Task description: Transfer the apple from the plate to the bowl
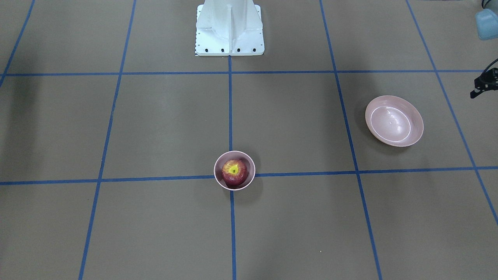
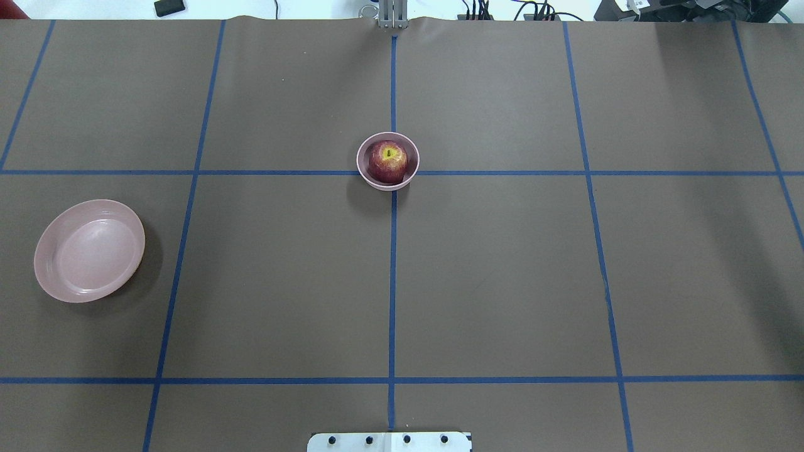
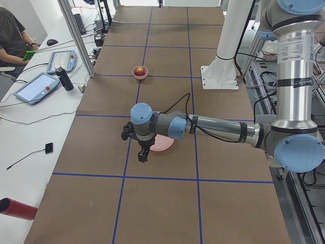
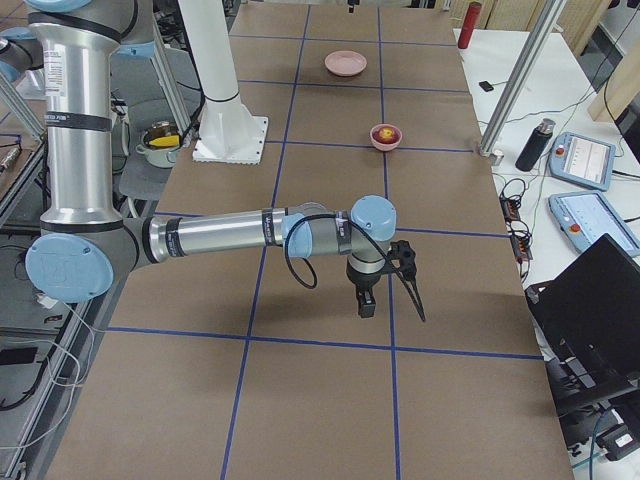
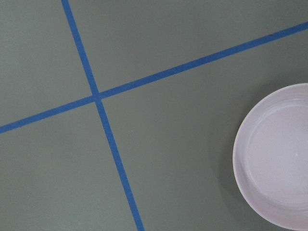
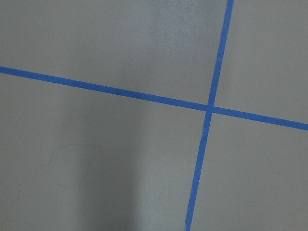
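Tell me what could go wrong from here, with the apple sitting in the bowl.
1. The left gripper hangs high over the table near the plate in the exterior left view; a move down could clip the rim and shove it.
2. The apple nearly fills the small bowl, so any regrasp would probably drag or tip the bowl.
3. The right gripper also hangs high over the table; keep it up when sweeping.

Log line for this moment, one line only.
apple: in bowl | plate: empty | left gripper: high over table near plate, jaws unclear | right gripper: over table, jaws unclear | task: appears done
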